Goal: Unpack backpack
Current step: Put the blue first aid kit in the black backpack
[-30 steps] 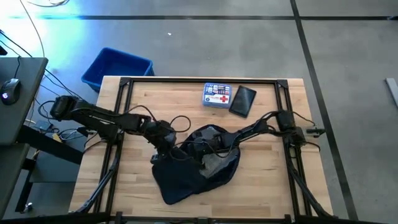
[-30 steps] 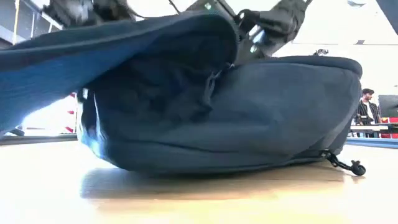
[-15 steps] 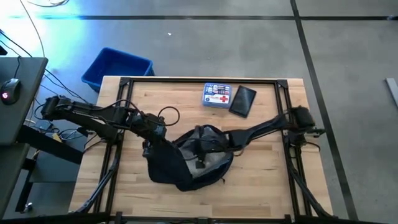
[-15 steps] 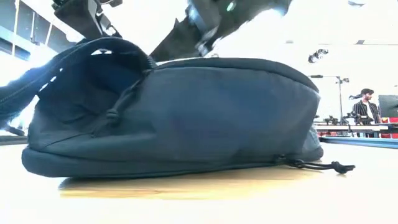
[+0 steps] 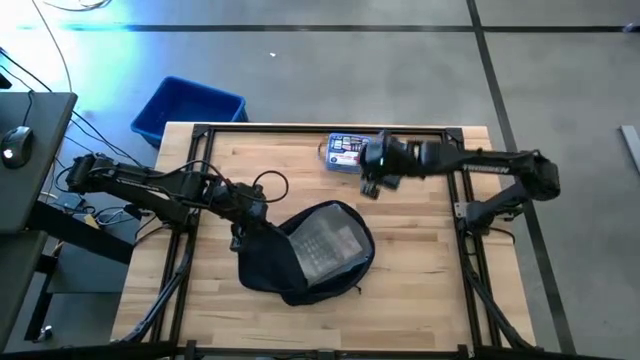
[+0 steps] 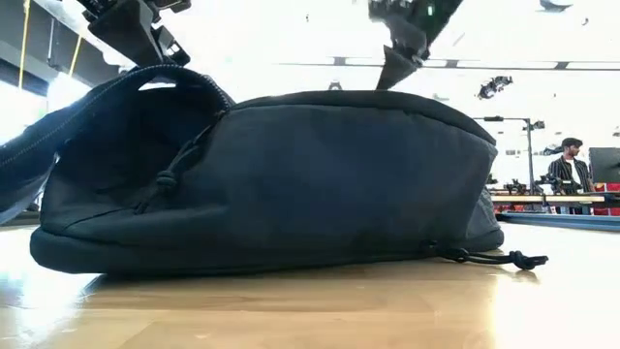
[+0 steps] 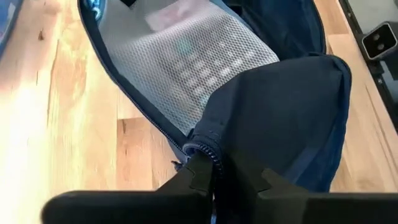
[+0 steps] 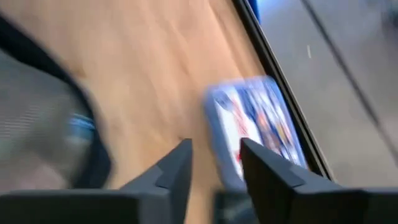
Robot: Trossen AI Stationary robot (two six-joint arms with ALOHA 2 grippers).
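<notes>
The backpack is laid flat near the middle of the wooden table, its flap folded back so that a pale grey mesh lining is exposed.

The left gripper is found at the backpack's edge, on the side toward the left arm's base. In the left wrist view its two dark fingers are pressed together on the zippered rim of the backpack, and a fold of dark fabric is pinched between them; the mesh lining is spread just beyond the fingertips. In the low view the rim of the backpack is seen lifted on that side, under the left gripper.

The right gripper is held above the table, well apart from the backpack and on its far side. Its fingers are parted, with nothing between them. Just ahead of the fingertips a blue first-aid box with a red cross is lying; in the high view the same box is partly covered by the right gripper. The small black pouch is not made out from above.

A blue bin is stood on the floor, beyond the table corner behind the left gripper. A person is seen far off in the room.
</notes>
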